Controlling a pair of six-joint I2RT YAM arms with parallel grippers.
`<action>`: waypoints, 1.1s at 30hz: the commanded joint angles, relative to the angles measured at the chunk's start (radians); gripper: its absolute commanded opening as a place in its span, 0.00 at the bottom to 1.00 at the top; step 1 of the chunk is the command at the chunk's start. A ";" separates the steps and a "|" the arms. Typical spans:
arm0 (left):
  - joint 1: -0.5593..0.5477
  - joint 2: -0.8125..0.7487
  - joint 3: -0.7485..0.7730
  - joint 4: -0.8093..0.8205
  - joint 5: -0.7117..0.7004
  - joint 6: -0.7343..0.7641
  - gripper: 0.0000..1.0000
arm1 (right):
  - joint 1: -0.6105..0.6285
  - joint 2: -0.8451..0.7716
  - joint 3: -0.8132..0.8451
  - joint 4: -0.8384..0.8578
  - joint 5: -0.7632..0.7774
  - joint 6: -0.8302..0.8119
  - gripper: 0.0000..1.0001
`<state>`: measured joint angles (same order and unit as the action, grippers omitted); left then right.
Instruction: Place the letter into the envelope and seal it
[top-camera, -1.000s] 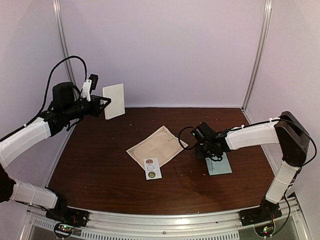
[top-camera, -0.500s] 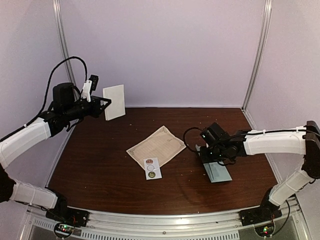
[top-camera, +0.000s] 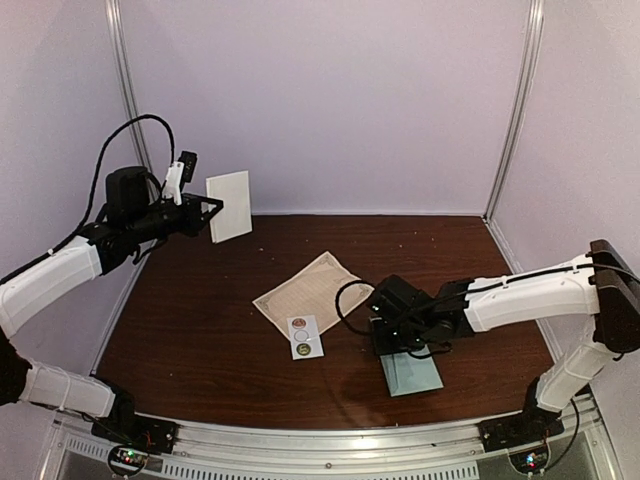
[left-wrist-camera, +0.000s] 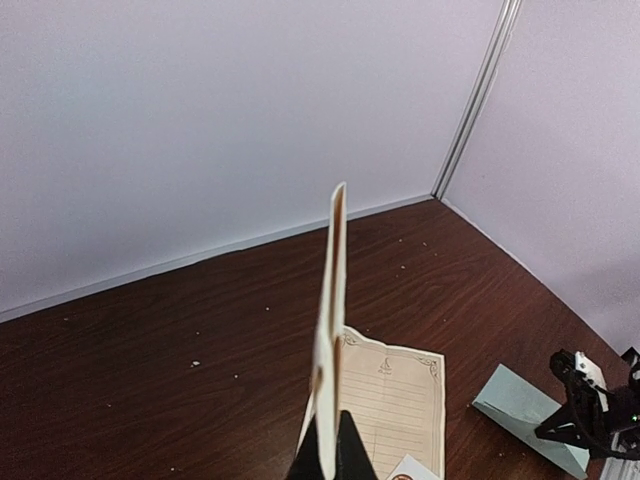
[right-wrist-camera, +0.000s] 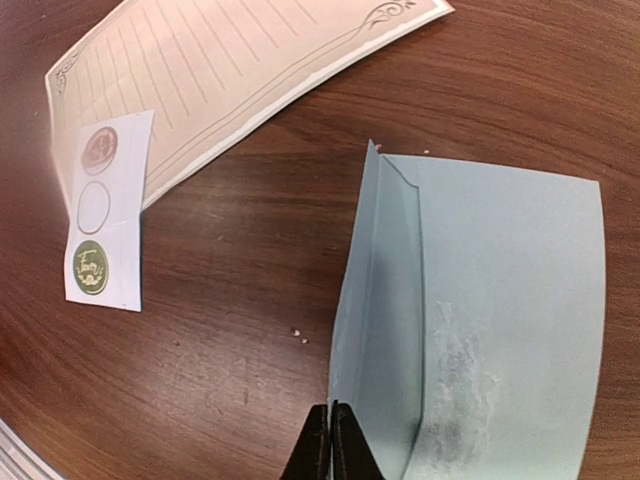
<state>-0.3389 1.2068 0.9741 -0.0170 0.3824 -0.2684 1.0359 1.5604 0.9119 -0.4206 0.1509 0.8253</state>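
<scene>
My left gripper (top-camera: 207, 210) is shut on a folded cream letter (top-camera: 229, 203) and holds it upright high over the table's back left; in the left wrist view the letter (left-wrist-camera: 330, 300) stands edge-on between my fingers. The pale teal envelope (top-camera: 412, 372) lies on the table at the front right of centre. My right gripper (top-camera: 388, 350) is shut on the edge of its raised flap (right-wrist-camera: 375, 300); the envelope's body (right-wrist-camera: 500, 300) lies flat to the right of my fingertips.
A lined cream sheet (top-camera: 315, 290) lies flat mid-table, also in the right wrist view (right-wrist-camera: 230, 70). A white sticker strip (top-camera: 305, 336) with round seals lies at its near corner, left of the envelope (right-wrist-camera: 105, 225). White walls close off the back and sides.
My right gripper has moved left and toward the near edge, dragging the envelope with it from the right side. The left arm and its letter have not moved.
</scene>
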 joint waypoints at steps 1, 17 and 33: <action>0.006 -0.010 -0.009 0.040 0.017 -0.015 0.00 | 0.027 0.039 0.056 0.032 -0.016 0.049 0.08; -0.058 0.049 0.024 0.042 0.084 -0.064 0.00 | -0.016 -0.117 0.062 0.057 -0.007 -0.038 0.69; -0.538 0.247 0.023 0.127 -0.161 -0.671 0.00 | -0.349 -0.396 -0.341 0.294 -0.272 -0.150 0.66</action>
<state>-0.7845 1.3689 0.9623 0.0631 0.2726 -0.7609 0.7219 1.2282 0.6266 -0.2047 -0.0448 0.7109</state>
